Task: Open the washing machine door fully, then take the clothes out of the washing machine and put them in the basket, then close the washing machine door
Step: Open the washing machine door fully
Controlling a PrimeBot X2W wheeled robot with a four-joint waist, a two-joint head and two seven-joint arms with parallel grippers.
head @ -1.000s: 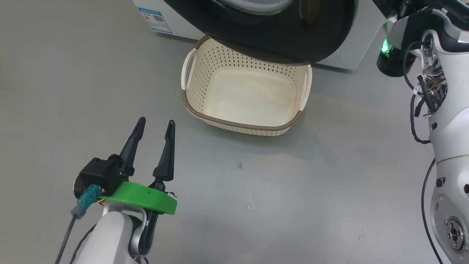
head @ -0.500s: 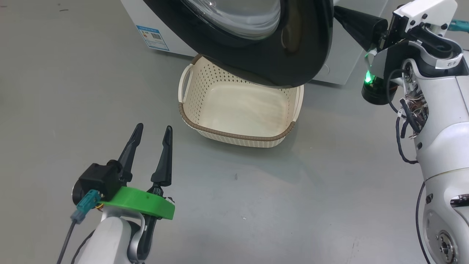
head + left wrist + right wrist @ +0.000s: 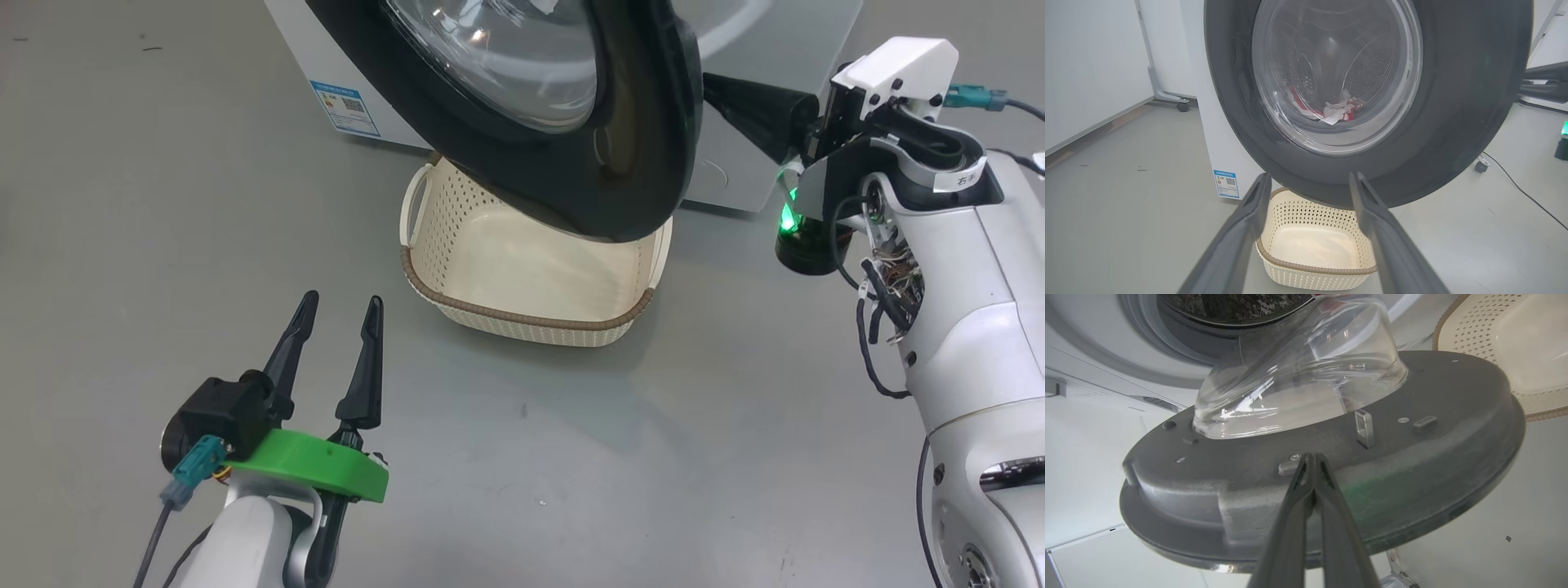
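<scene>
- Door (image 3: 637, 163) part open, swung out above basket (image 3: 522, 314), straight ahead of right gripper (image 3: 1312, 459)
- Right gripper fingers pressed together, nothing between them; tips at door's inner face, metal latch loop (image 3: 1364, 428) just beside
- Clothes (image 3: 1331, 112) in drum behind door glass, ahead of left gripper (image 3: 343, 299)
- Left gripper fingers apart, empty, over floor; basket just beyond its tips

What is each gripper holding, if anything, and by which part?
Nothing held. Left gripper: jaws open, empty. Right gripper: jaws shut on nothing, tips against the inner face of the washing machine door.
</scene>
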